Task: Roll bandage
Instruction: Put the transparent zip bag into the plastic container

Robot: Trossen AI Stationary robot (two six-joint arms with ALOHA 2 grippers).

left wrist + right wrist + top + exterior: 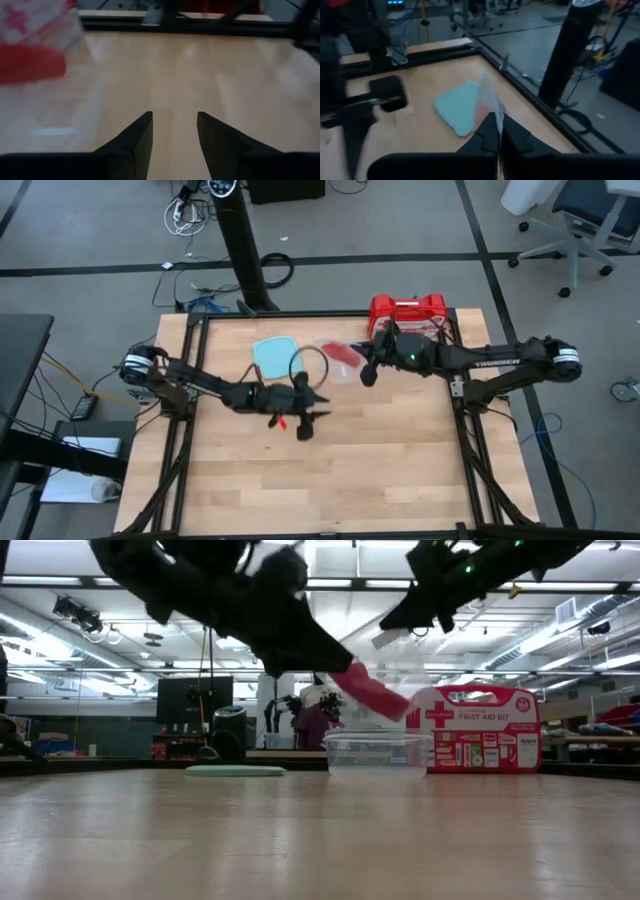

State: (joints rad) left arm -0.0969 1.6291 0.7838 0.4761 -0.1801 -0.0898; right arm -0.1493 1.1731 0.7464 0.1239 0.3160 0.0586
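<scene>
From above, the left gripper (312, 408) hovers over the middle of the wooden table (380, 470), while the right gripper (368, 372) sits beside a clear bag holding the red bandage (343, 352). In the left wrist view, the left fingers (134, 140) are spread with nothing between them. In the right wrist view, the right fingers (516, 136) pinch the clear bag's (489, 102) edge above a pale blue lid (459, 106).

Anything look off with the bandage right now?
Yes: the bandage dangles above the table inside a clear wrapper, pinched by the shut right gripper. The open left gripper holds nothing.
</scene>
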